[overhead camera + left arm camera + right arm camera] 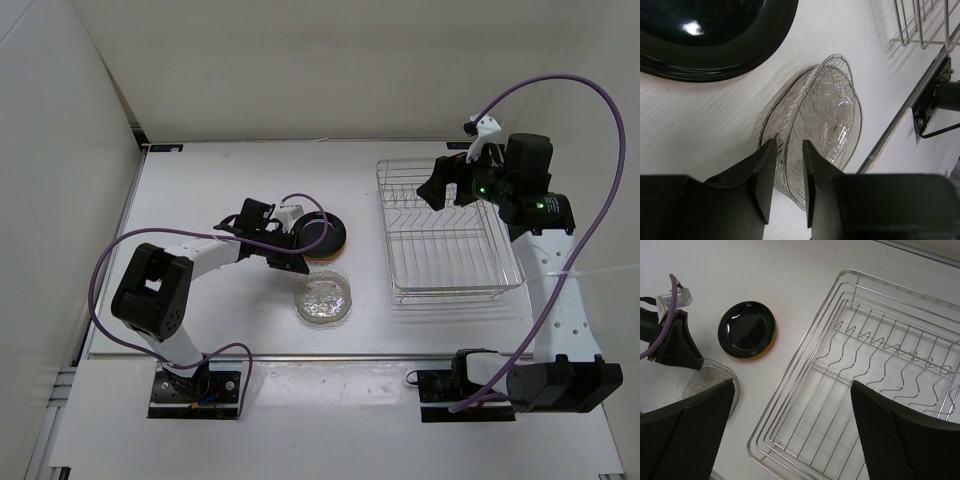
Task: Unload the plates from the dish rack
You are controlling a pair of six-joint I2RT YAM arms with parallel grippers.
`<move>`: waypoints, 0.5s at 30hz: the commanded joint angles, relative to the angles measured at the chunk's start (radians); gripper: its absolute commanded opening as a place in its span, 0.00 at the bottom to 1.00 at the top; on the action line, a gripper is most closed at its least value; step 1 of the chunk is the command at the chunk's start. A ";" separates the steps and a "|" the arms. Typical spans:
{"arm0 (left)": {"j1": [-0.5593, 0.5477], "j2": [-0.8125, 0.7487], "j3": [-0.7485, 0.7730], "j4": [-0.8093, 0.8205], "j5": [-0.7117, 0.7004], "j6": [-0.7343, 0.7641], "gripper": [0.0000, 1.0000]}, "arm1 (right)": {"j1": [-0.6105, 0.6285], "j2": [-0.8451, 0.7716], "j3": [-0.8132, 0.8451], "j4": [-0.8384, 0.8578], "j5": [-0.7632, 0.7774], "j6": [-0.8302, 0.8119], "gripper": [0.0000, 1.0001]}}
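The clear plate [324, 297] lies on the white table in front of a stack topped by the glossy black plate [325, 233]. An orange and lime edge [758, 355] shows under the black plate [746, 329]. My left gripper [789, 145] straddles the far rim of the clear plate [825, 110]. Its jaws stand narrowly open, with a small gap on each side of the rim. The dish rack [447, 292] sits at the right, and no plate shows in it. My right gripper [792, 385] hangs wide open above the rack [778, 390], holding nothing.
A purple cable [545, 95] loops high over the right arm, and another [110, 262] runs along the left arm. White walls close the left and back sides. The table's front edge [900, 117] runs close in front of the clear plate.
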 commanded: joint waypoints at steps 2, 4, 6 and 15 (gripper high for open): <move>-0.004 -0.051 0.028 -0.006 0.011 0.004 0.38 | -0.003 -0.039 0.002 0.029 -0.030 -0.003 1.00; -0.004 -0.051 0.028 -0.006 0.011 0.004 0.38 | -0.003 -0.039 0.002 0.029 -0.030 -0.003 1.00; -0.004 -0.060 0.028 -0.006 0.011 0.004 0.38 | -0.003 -0.039 0.002 0.029 -0.030 -0.003 1.00; -0.004 -0.069 0.017 -0.015 -0.028 0.023 0.36 | -0.003 -0.039 0.002 0.029 -0.030 -0.003 1.00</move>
